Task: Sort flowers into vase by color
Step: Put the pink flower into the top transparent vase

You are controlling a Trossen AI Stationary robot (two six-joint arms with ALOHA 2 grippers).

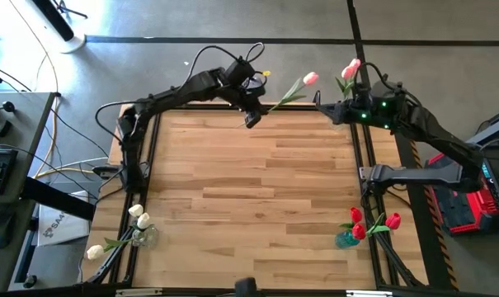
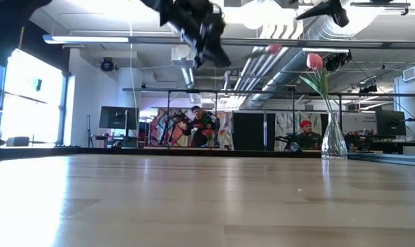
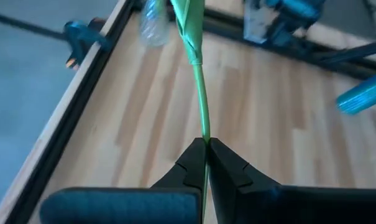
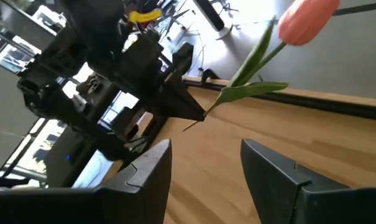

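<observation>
From above, the left gripper hangs over the table's far edge, pinched on the stem of a pink tulip, while the right gripper waits just beside the bloom with fingers apart. At table height, the held flower shows small against the ceiling pipes, and another pink tulip stands in a glass vase. The left wrist view shows the fingers clamped on the green stem, bloom cut off, while the right wrist view sees its parted fingers empty.
</observation>
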